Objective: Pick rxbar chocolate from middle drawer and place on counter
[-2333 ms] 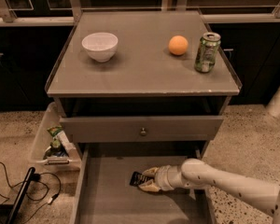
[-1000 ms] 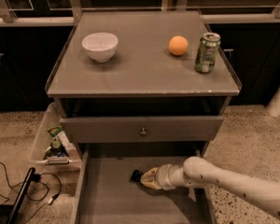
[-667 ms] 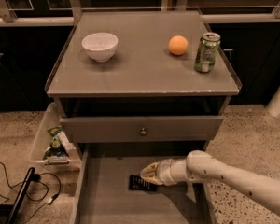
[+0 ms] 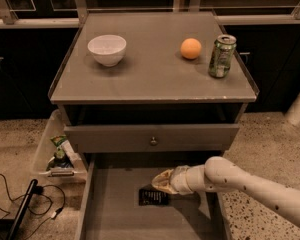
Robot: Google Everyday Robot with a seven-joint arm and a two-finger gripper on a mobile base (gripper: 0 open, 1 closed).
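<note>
Camera view: rxbar chocolate seen flat on middle drawer floor, lower centre of frame. Gripper poised just above it; bar not held; jaw opening cannot be told. Bar judged light, thin, slick-wrapped; best pinched across narrow width.

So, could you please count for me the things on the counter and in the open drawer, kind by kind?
On the counter:
bowl: 1
orange: 1
soda can: 1
In the middle drawer:
rxbar chocolate: 1, with the gripper close over its far edge
Total: 4
</note>
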